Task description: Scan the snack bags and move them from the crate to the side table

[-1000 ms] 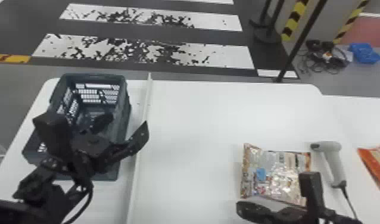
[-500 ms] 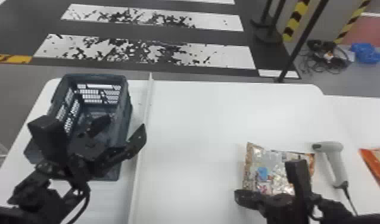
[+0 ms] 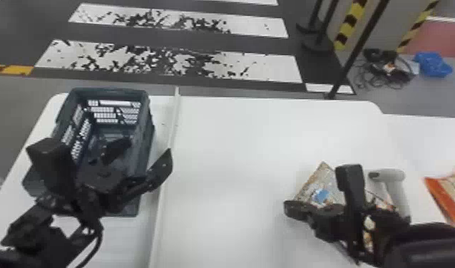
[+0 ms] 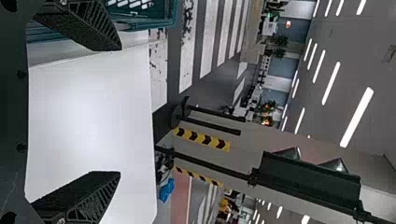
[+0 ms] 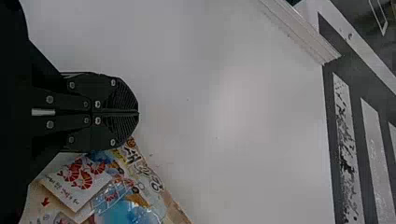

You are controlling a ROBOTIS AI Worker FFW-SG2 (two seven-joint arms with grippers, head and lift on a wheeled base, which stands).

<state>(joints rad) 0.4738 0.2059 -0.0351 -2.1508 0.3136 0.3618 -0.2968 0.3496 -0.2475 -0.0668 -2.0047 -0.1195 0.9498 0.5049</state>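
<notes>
Snack bag [image 3: 317,183] at four o'clock in the head view; we judge scanning in hand.
We note crinkled, glossy film beside a smooth, pistol-shaped scanner [image 3: 398,190], and a rigid, slotted crate [image 3: 111,92] at nine. Right gripper [image 5: 138,113] is closed on nothing visible, partly over the bag; left gripper [image 4: 119,111] gapes. Next, we expect the right jaws must part for bag or scanner.

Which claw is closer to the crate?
Left. The left claw is at the right side of the crate; the right claw is across the table, by the snack bag.
</notes>
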